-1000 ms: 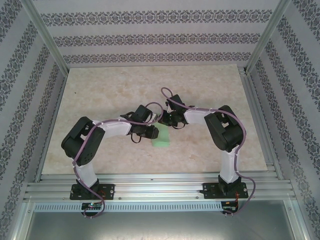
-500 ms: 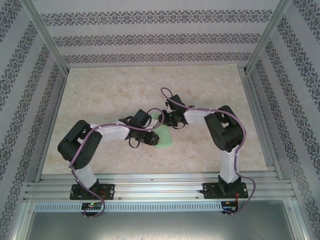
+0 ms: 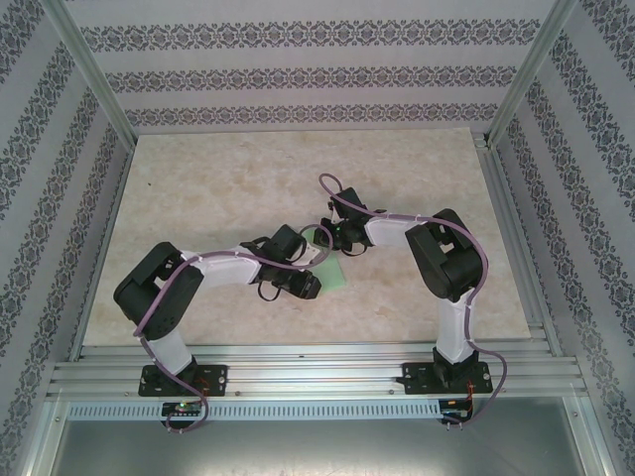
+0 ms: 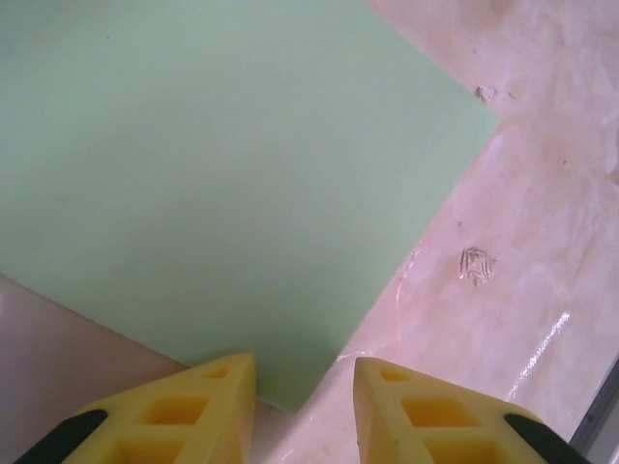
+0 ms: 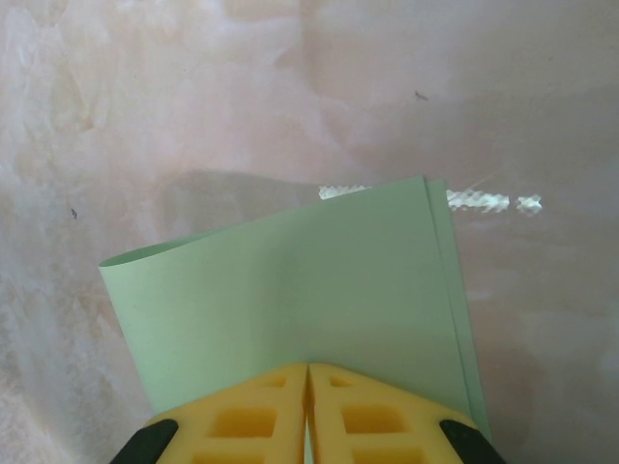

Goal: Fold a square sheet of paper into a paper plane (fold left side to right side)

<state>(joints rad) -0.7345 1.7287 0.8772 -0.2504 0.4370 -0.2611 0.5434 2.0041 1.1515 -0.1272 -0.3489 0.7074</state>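
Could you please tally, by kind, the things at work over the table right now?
Paper sheets: 1, the green paper sheet
Pincers: 2, the left pincer and the right pincer
Total: 3

Count log:
- square sheet of paper (image 3: 333, 270): 1.
- Arms: 2, left arm (image 3: 223, 266) left of sheet, right arm (image 3: 397, 233) right of sheet.
- Grippers: 2, left gripper (image 4: 303, 372), right gripper (image 5: 308, 372), both at sheet.
- Yellow fingers (image 4: 193, 406): 4, two per gripper.
- Table (image 3: 198, 188): 1, under sheet.
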